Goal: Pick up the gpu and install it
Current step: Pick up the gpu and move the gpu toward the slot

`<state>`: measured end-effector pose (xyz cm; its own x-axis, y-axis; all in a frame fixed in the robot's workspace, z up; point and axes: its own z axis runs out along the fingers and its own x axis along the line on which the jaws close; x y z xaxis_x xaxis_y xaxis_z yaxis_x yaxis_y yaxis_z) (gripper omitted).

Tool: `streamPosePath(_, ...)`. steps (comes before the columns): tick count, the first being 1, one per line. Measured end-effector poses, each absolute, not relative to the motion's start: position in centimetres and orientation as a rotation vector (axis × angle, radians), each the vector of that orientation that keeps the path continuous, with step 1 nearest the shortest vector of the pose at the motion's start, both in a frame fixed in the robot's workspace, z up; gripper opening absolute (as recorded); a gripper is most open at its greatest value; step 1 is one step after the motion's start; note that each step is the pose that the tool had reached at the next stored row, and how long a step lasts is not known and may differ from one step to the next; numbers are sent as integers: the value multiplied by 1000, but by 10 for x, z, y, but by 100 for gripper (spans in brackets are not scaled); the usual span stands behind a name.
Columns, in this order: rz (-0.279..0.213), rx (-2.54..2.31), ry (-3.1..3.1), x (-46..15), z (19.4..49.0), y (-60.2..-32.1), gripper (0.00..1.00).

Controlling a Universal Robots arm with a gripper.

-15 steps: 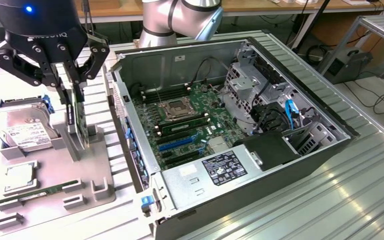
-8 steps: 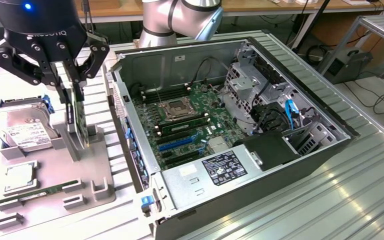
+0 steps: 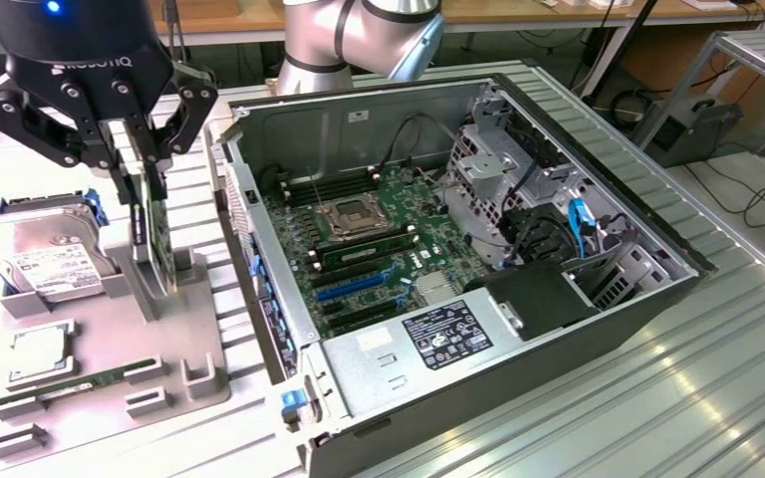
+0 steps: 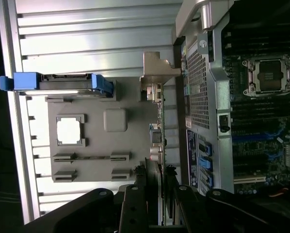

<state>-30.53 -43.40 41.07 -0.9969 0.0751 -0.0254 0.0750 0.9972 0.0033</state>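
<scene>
Over tray (image 3: 186,344), we note gripper (image 3: 136,164) clamped on upright gpu (image 3: 154,239); drive (image 3: 37,261), RAM (image 3: 71,389) slotted; open case (image 3: 675,271) alongside on ribbed table (image 3: 622,403).

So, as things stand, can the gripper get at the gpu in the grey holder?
Apparently yes: the gripper is down on the gpu, closed on the upright card's top edge in the grey holder; nothing stands between them.

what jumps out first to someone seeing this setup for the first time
The big open computer case in the middle, its motherboard laid bare, draws the eye first. At the exterior view's left, the black gripper is closed on the gpu, which stands on edge over a grey fixture tray, with a hard drive in a blue bracket beside it.
</scene>
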Motion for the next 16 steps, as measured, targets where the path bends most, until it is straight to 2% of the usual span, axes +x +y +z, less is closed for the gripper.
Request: streamPosePath(16, -27, 117, 3113, -305, 416, -433, 27)
